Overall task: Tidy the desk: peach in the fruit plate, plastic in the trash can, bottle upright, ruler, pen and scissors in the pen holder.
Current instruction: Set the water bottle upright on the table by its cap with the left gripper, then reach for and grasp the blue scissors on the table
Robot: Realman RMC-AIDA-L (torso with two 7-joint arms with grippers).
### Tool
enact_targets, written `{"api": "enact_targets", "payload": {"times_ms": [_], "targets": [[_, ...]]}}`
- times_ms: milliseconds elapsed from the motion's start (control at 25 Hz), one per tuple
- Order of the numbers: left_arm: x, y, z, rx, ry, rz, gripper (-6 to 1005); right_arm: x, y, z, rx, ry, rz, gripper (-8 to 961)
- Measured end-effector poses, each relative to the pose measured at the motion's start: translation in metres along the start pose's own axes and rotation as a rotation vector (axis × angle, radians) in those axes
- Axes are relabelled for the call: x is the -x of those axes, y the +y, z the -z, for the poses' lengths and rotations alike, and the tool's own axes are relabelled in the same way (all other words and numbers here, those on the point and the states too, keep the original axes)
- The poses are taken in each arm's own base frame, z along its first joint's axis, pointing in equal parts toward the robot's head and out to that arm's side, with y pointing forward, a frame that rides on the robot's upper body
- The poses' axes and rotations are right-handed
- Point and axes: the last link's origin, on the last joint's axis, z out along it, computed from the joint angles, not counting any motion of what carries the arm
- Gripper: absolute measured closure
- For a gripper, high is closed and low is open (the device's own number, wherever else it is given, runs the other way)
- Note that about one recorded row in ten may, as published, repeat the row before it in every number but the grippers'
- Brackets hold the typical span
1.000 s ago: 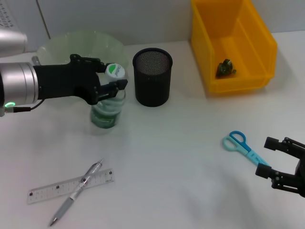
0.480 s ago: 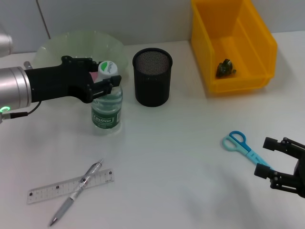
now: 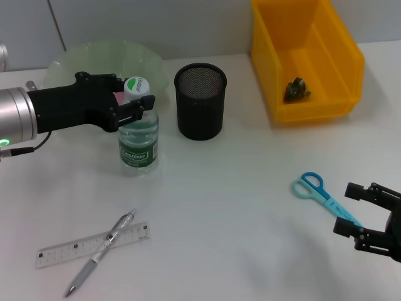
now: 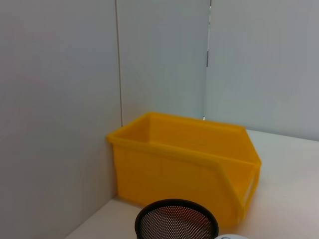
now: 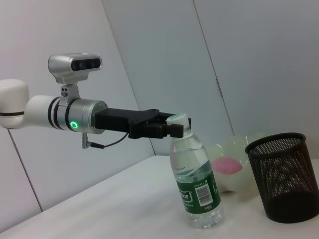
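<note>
Desk (image 3: pixel 238 188): white, matte, bounded at the rear by pale grey wall panels with vertical seams.

Bottle (image 3: pixel 138 135) stands upright on the desk, left of centre, clear with a green label and white cap. Left tool (image 3: pixel 135 100) is clenched on the bottle at its neck, just under the cap, with the black arm reaching in from the left; the right wrist view shows the fingers (image 5: pixel 172 128) pressed against the neck.

Pen holder (image 3: pixel 200 100), black mesh, stands just right of the bottle and apart from it. Fruit plate (image 3: pixel 75 59), pale green and translucent, sits behind the left arm near the wall; the right wrist view shows a pink object (image 5: pixel 227 164) inside it, likely the peach.

Trash can (image 3: pixel 338 63), a yellow open-fronted bin, occupies the rear right corner of the desk, with a small dark crumpled item (image 3: pixel 296 89) in it.

Ruler (image 3: pixel 62 251) lies flat at the front left, with the pen (image 3: pixel 100 254) lying diagonally across it and touching it.

Scissors (image 3: pixel 316 191), blue-handled, lie flat at the front right. Right tool (image 3: pixel 363 216) is raised above the desk at the front right edge, released with fingers spread; the scissor blade end lies well below it, not in contact.
</note>
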Motion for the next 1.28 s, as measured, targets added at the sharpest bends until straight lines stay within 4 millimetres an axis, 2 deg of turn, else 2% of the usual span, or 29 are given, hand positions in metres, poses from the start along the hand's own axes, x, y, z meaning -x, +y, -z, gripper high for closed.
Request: {"api": "enact_targets", "payload": {"times_ms": [640, 840, 1040, 1120, 1160, 1200, 1280], "targets": [[-0.001, 0.0, -0.001, 0.004, 0.005, 0.006, 544, -0.001, 0.001, -0.001, 0.006, 0.009, -0.002, 114], [-0.008, -0.002, 0.001, -0.001, 0.017, -0.01, 351, -0.001, 0.001, -0.001, 0.007, 0.007, -0.003, 114], [-0.013, -0.003, 0.008, -0.011, 0.032, -0.025, 267, -0.001, 0.001, 0.001, 0.003, -0.001, -0.003, 114], [-0.017, -0.005, 0.03, -0.034, 0.065, -0.043, 234, 0.0, 0.001, 0.001, 0.0, -0.003, -0.003, 114], [-0.017, -0.005, 0.03, -0.034, 0.065, -0.043, 217, 0.0, 0.001, 0.002, -0.004, -0.006, -0.003, 115], [-0.015, -0.002, 0.041, -0.036, 0.085, -0.049, 200, 0.0, 0.0, 0.003, -0.008, -0.009, -0.003, 115], [-0.015, -0.002, 0.041, -0.036, 0.085, -0.049, 201, 0.003, -0.002, 0.005, -0.02, -0.02, -0.01, 115]]}}
